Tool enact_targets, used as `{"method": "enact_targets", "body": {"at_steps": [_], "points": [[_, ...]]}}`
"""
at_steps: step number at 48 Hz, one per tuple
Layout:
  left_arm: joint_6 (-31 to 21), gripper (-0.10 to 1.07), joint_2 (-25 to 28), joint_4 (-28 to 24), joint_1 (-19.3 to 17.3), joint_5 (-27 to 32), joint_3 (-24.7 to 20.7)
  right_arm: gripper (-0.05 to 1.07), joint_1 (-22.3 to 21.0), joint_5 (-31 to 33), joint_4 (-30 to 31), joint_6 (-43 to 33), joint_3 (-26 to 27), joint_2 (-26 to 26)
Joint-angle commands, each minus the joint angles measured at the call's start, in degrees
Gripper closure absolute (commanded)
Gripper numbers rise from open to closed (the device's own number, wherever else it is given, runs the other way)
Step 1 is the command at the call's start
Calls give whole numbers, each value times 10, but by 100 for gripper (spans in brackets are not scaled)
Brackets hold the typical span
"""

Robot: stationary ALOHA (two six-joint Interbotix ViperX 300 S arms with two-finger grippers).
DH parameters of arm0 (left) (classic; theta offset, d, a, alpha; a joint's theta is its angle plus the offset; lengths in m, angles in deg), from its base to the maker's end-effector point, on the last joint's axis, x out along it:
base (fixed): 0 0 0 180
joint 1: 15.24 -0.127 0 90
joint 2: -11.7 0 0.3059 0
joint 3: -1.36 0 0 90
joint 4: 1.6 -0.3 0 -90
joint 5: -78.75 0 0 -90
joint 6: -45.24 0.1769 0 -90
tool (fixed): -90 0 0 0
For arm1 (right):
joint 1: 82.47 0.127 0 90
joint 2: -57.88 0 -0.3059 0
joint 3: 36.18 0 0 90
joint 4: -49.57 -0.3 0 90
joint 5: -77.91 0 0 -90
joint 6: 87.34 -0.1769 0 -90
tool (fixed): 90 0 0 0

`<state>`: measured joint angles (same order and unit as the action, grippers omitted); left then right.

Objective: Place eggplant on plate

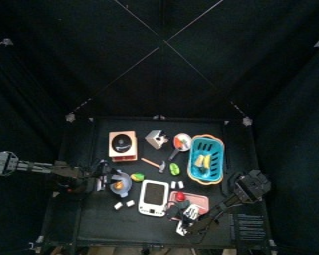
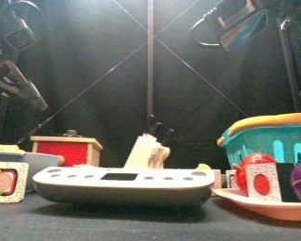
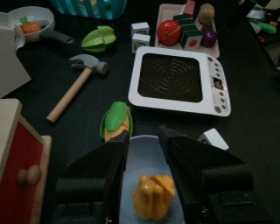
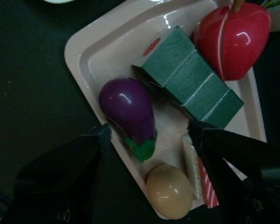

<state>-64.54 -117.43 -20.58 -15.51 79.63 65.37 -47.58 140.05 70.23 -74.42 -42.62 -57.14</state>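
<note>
Looking down on the small black bench (image 1: 93, 214), you've got the two black arms coming in from either side. Your left arm is parked over the left half, and its left gripper (image 3: 146, 162) hangs with the jaws standing apart above a yellow-orange toy vegetable (image 3: 154, 195), nothing clamped between them. Your right arm reaches in over the bench's front right corner.

Biggest item on the bench: the blue plastic basket with slotted sides (image 1: 206, 162), sitting toward the right edge. Next down, the white flat toy induction cooktop with a dark heating surface (image 1: 153, 196), at the middle of the front edge. Just to its right, also along the front edge, is the flat pink rounded-rectangular plate (image 4: 90, 52).

On that plate, at one end, there's the glossy red toy apple (image 4: 234, 39), and the dark green box-shaped block (image 4: 189, 79) right next to it. The purple toy eggplant with a green cap (image 4: 129, 103) lies flat on the plate's middle, just beside the green block. Your right gripper (image 4: 149, 150) is released: jaws spread wide to either side of the eggplant's cap end, gripping nothing. Smallest, the beige egg-shaped piece (image 4: 168, 188) lies near the plate's other end, below the eggplant's cap.
</note>
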Motion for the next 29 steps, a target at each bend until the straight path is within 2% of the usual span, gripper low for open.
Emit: {"method": "enact_targets", "body": {"at_steps": [1, 21, 29], "points": [[-1, 23, 1, 0, -1, -4, -8, 2, -2, 8, 4, 0, 19, 18], [-1, 23, 1, 3, -1, -4, -6, 2, -5, 8, 14, 1, 32, 14], [-3, 23, 2, 4, -1, -3, -4, 2, -9, -1, 79, -2, 43, 14]]}}
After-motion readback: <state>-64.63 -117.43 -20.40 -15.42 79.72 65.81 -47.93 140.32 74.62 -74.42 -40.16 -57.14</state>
